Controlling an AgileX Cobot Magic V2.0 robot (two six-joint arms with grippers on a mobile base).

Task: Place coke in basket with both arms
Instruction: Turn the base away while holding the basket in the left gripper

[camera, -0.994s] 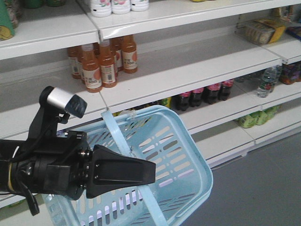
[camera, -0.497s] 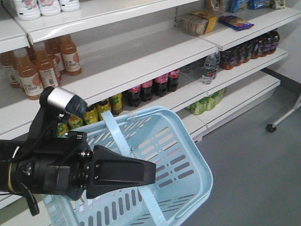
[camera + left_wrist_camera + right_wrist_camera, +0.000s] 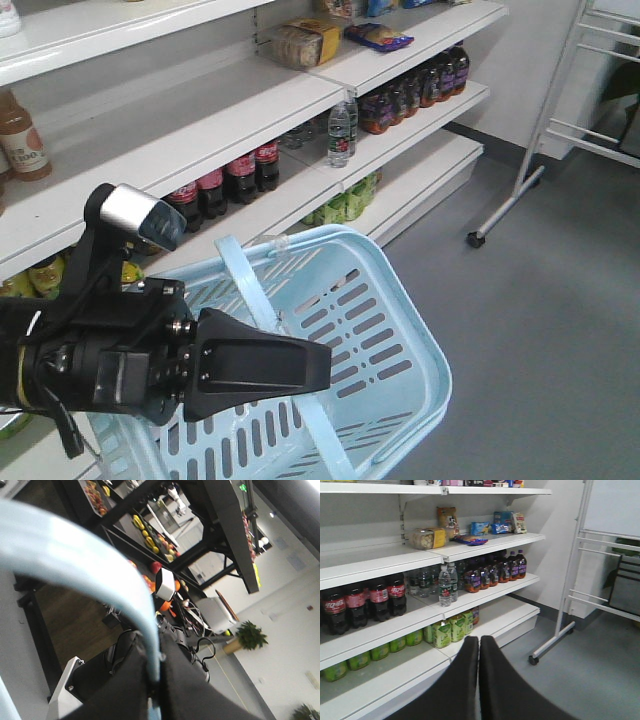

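the left fingers [image 3: 125, 680] are pressed shut on the handle strap [image 3: 75, 560] of the basket [image 3: 428, 355], the light blue band running straight into the seam between them in the left wrist view. in the front view the left arm [image 3: 100, 360] lies level and reaches in from the left edge, its black wedge pointing right across the basket's mouth, with one silver-grey camera block [image 3: 140, 215] perched on top of it. the single basket hangs tilted from that strap, its slotted walls turned towards the camera and its far corner out over the grey floor [image 3: 540, 330]. the right fingers [image 3: 460, 680] are closed flat against each other with nothing between them, aimed at the white shelves [image 3: 485, 542]; no more of that arm shows. the coke [image 3: 377, 600] stands upright on a middle shelf, four bottles with red wraps in a row at the left of the right wrist view, and the same four show behind the camera block in the front view, well apart from the basket. further right on that shelf stand several clear water bottles [image 3: 445, 585] and a cluster of dark bottles with purple labels [image 3: 495, 572]. green packs [image 3: 445, 632] sit on the shelf below. one orange-juice bottle [image 3: 18, 135] shows at the left edge. one white wheeled rack [image 3: 570, 605] stands to the right.
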